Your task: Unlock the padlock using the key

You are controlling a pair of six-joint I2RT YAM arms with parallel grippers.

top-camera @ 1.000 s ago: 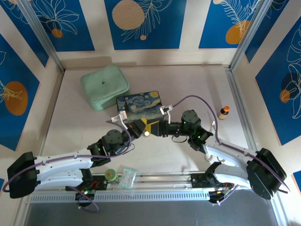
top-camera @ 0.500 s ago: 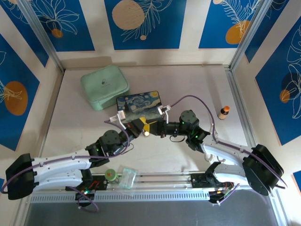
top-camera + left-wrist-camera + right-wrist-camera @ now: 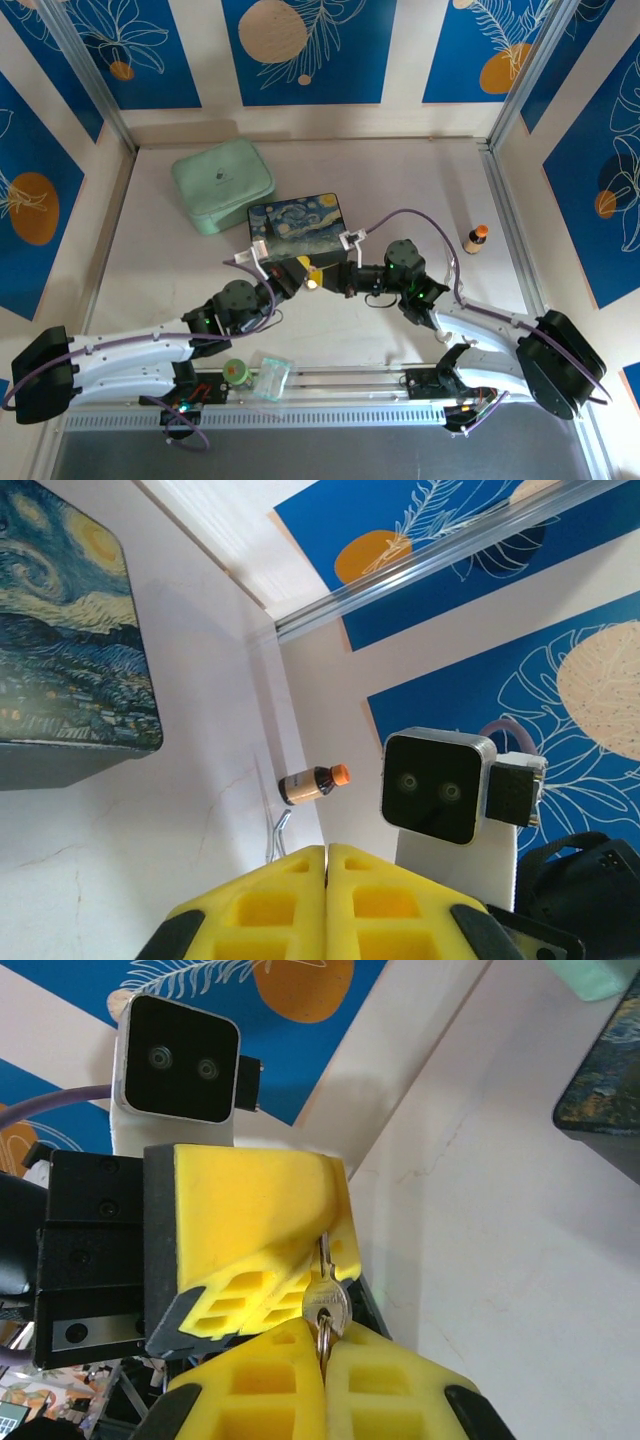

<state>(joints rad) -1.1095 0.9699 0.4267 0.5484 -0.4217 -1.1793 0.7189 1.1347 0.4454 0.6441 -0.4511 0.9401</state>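
Green case [image 3: 221,184] sits back-left on the table [image 3: 400,180], with the painted box [image 3: 296,221] just beside it on the right. The left gripper [image 3: 327,858] is in front of the box, mid-table. Its yellow fingers are pressed flat together with no gap at the seam; can't tell what they hold. A thin silver hook [image 3: 278,832] lies on the table beyond them. Can't tell if it's the shackle, so padlock location is unconfirmed. The right gripper [image 3: 322,1348] is tip to tip with the left one, its fingers clamped together on the key [image 3: 324,1305] at the ring end. The key head is just above the pads, with the blade pointing up into the crease of the left fingers. A small brown bottle [image 3: 476,238] with an orange cap is well to the right, near the side rail.
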